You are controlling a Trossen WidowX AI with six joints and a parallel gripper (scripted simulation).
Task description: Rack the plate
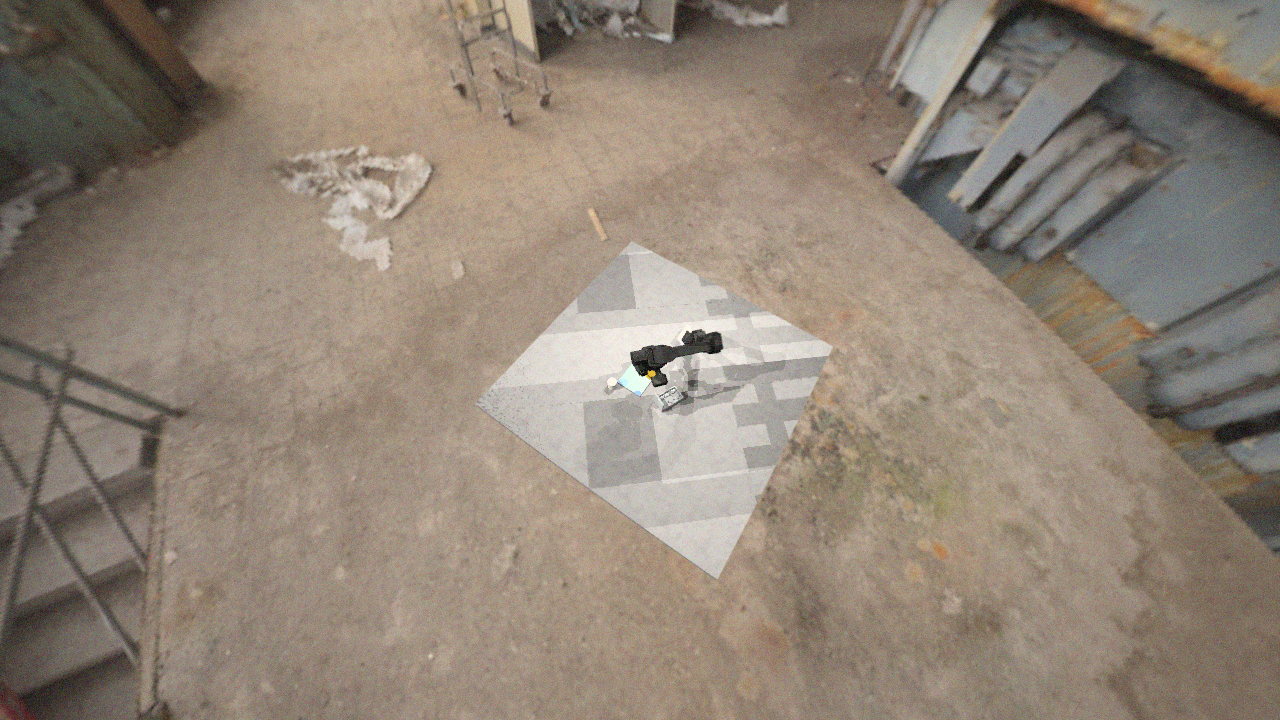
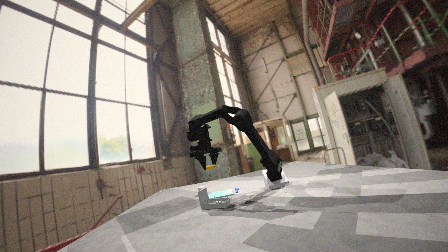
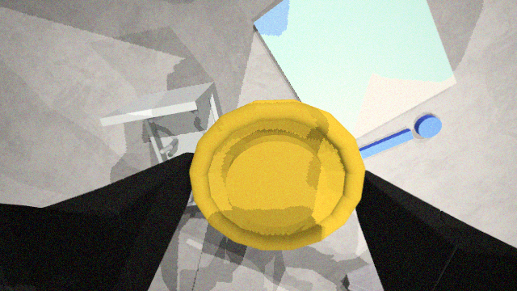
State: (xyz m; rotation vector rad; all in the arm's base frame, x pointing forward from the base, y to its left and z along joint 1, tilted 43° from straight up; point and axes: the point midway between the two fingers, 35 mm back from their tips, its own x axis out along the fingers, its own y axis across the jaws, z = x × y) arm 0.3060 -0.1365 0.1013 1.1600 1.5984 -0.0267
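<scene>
My gripper (image 3: 275, 170) (image 2: 207, 165) (image 1: 649, 366) is shut on the yellow plate (image 3: 279, 186) (image 2: 210, 166) (image 1: 653, 372), with one black finger on each side of its rim. The plate lies flat between the fingers, high above the table. The grey dish rack (image 3: 161, 115) (image 2: 215, 203) (image 1: 669, 398) stands on the table below, to the upper left of the plate in the wrist view. Its rails hold nothing.
A pale blue-green mat (image 3: 355, 44) (image 2: 219, 194) (image 1: 633, 383) lies beside the rack. A blue utensil with a round head (image 3: 428, 126) (image 2: 236, 189) lies next to the mat. A small white cup (image 1: 611, 383) stands by the mat. The arm's base (image 2: 275, 182) is behind them.
</scene>
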